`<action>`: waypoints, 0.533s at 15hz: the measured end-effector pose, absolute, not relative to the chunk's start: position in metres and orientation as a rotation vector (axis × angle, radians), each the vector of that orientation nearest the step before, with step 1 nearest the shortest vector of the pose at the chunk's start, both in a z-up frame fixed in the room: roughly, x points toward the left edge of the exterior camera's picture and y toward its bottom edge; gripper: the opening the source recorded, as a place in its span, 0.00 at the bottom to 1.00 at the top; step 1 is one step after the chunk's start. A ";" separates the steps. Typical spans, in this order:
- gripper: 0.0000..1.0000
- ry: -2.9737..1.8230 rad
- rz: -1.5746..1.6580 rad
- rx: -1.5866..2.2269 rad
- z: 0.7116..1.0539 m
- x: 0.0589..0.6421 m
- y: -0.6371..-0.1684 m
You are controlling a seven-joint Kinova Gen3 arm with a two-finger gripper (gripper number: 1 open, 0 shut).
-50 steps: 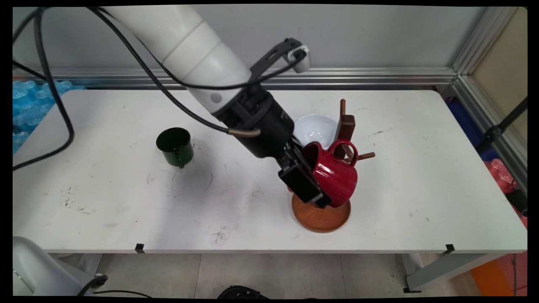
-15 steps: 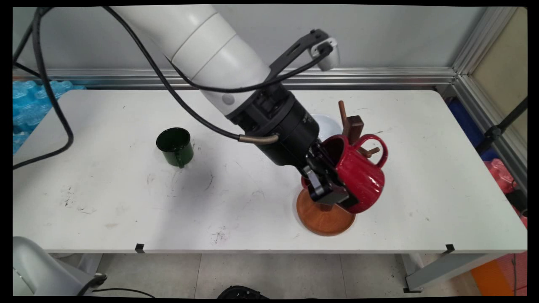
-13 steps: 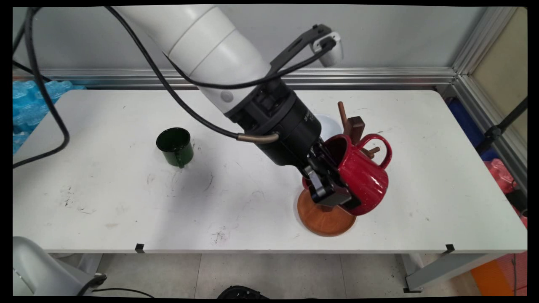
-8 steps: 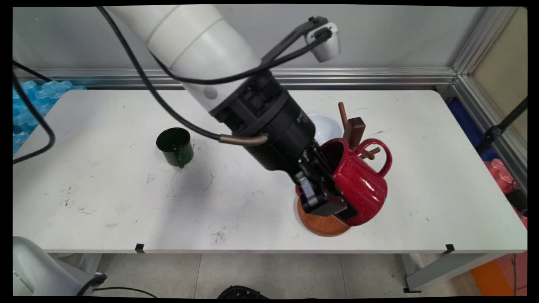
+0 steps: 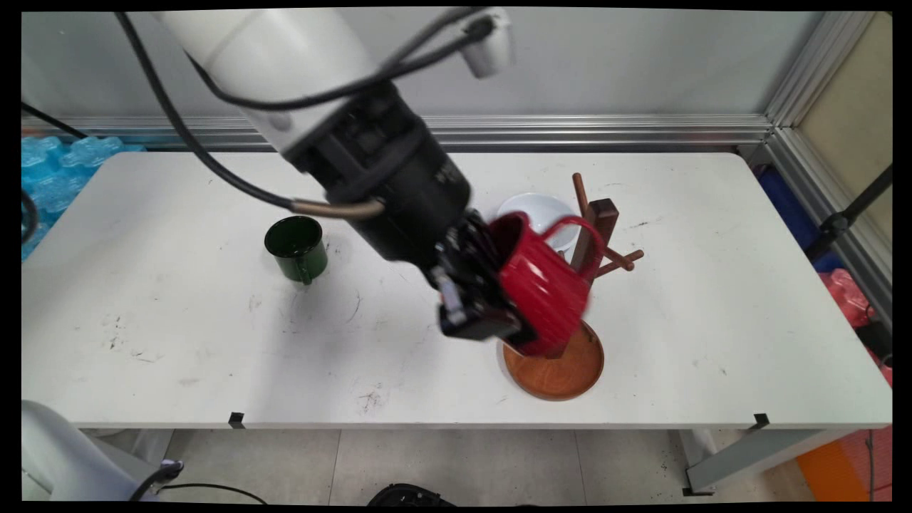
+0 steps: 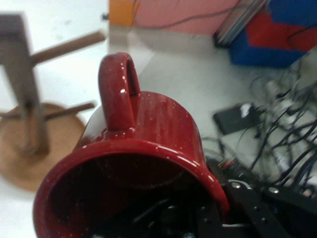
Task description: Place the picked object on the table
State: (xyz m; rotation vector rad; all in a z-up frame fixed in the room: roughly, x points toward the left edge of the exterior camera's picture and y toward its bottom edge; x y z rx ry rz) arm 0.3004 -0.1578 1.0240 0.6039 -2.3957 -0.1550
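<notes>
Table (image 5: pixel 178 356); green mug (image 5: pixel 296 247); bowl (image 5: pixel 536 211); rack (image 5: pixel 563 356)

Even, bright overhead light fell on the desk (image 5: pixel 178 342); a soft arm shadow lay right of the green cup (image 5: pixel 296 246). Motion blur smeared the red mug (image 5: pixel 545 292) and tool (image 5: pixel 491 313) in the main view. The hand view was soft, with small glints on the mug rim; the wooden rack (image 6: pixel 25 99) was out of focus, possibly also motion-blurred.

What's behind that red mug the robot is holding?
Behind the red mug stand a wooden mug rack and a white bowl, both partly covered by it. The pincer grips the mug's rim.
</notes>
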 end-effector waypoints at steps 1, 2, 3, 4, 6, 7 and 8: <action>0.00 -2.412 -0.138 0.610 1.026 0.305 -0.158; 0.00 -2.439 -0.111 0.620 1.029 0.313 -0.160; 0.00 -2.462 -0.087 0.630 1.032 0.320 -0.161; 0.00 -2.490 -0.057 0.644 1.034 0.328 -0.163; 0.00 -2.528 -0.011 0.667 1.038 0.340 -0.168; 0.00 -2.550 0.018 0.682 1.040 0.346 -0.171; 0.00 -2.564 0.038 0.693 1.041 0.350 -0.173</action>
